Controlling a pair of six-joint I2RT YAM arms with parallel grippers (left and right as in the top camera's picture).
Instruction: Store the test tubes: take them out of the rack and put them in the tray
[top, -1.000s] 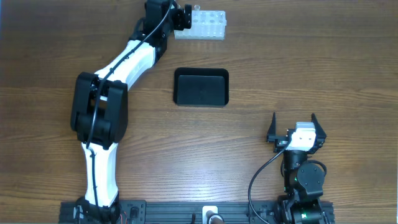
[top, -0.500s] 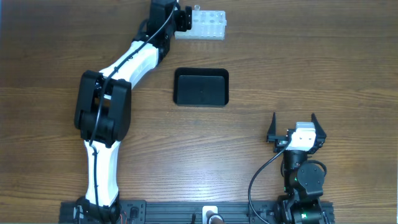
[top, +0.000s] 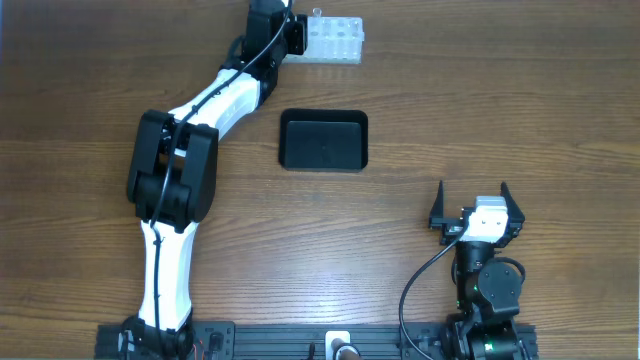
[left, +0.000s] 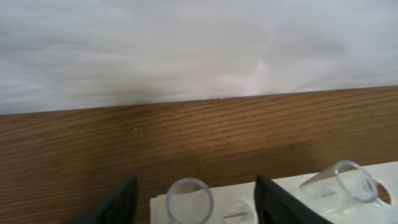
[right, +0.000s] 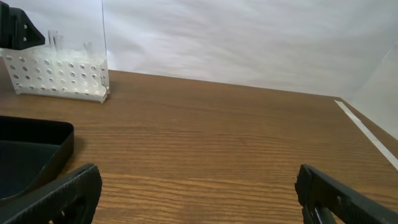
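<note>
Left wrist view has my left end effector (left: 194, 190) closing astride a test tube (left: 188, 199) standing in the white rack (top: 335, 40), the black tray (top: 323, 114) nearer, my right end effector (top: 470, 205) released well apart; closing off-centre could, I judge, tilt the tube or drag the rack.

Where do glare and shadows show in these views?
Left wrist view: a bright patch of glare on the white wall, and a soft shadow on the wooden table beyond the test tubes. Top view: the light is even; the black tray has only a faint sheen on its floor. Right wrist view: no strong glare.
</note>
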